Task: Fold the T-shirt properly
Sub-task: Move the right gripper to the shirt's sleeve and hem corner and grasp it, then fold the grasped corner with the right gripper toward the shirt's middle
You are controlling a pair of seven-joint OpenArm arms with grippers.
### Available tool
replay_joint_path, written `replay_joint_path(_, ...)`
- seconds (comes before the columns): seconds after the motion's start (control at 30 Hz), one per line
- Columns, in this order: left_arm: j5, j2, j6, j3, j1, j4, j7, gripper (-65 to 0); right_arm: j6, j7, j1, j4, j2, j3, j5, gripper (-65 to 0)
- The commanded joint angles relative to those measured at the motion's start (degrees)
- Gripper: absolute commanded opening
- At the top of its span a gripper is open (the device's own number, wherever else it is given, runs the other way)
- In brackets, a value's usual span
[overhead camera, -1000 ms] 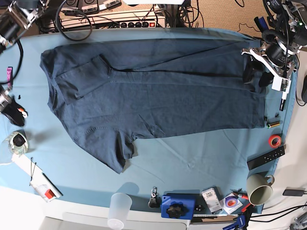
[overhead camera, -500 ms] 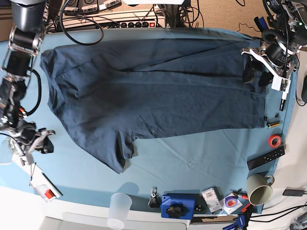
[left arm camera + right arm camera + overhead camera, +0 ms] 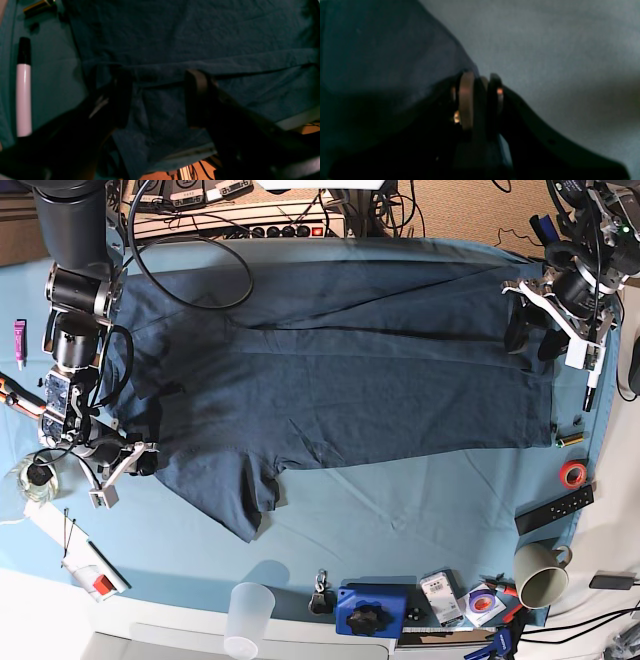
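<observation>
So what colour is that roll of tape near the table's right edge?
Orange-red: the small round roll of tape shows best in the base view.

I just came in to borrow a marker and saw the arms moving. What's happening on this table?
A two-armed robot is folding a dark navy T-shirt spread flat on the sky-blue table cloth. The right pincer looks shut on the T-shirt's edge near the lower sleeve. The left pincer is open, its fingers straddling a crease in the cloth at the opposite end. No fold is finished yet.
</observation>
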Motion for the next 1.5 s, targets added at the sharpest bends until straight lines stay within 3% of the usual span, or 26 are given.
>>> replay_joint_path(0.0, -1.03, -0.59, -0.07, -0.22, -0.11, 0.96, -1.07, -31.3, 0.08, 1.05, 1.70, 0.33, 0.98, 0.28, 0.48, -52.9)
replay_joint_path(0.17, -1.03, -0.61, -0.07, -0.22, -0.11, 0.96, -1.05, -31.3, 0.08, -3.39, 1.55, -0.02, 0.96, 0.28, 1.01, -53.0)
replay_joint_path(0.23, -1.03, -0.59, -0.07, -0.22, -0.11, 0.96, -1.05, -31.3, 0.08, -7.65, 1.55, -0.02, 1.03, 0.28, 4.37, -54.6)
replay_joint_path(0.33, -1.03, -0.61, -0.07, -0.20, -0.11, 0.96, -1.05, -31.3, 0.08, -15.91, 1.55, 0.00, 1.03, 0.28, 10.88, -62.7)
replay_joint_path(0.47, -1.05, -0.61, -0.07, -0.22, -0.11, 0.96, -1.07, -31.3, 0.08, -26.53, 1.55, 0.00, 1.16, 0.35, 18.80, -64.0)
replay_joint_path(0.77, -1.01, -0.61, -0.07, -0.22, -0.11, 0.96, -1.07, -31.3, 0.08, -32.04, 1.42, 0.26, 1.20, 0.39, 27.08, -65.0)
replay_joint_path(1.03, -0.94, -0.59, -0.07, -0.22, -0.11, 0.96, -1.07, -31.3, 0.08, -40.94, -1.55, 2.03, 3.04, 0.39, 44.19, -65.0)
replay_joint_path(1.3, -0.98, -0.59, -0.07, -0.22, -0.13, 0.96, -1.14, -31.3, 0.08, -43.71, -13.57, 18.78, 8.22, 0.44, 52.70, -65.0)
replay_joint_path(1.47, -0.90, -0.59, -0.07, -0.22, -0.13, 0.96, -1.53, -31.4, 0.08, -43.69, -20.83, 30.64, 8.50, 2.95, 53.33, -65.0)
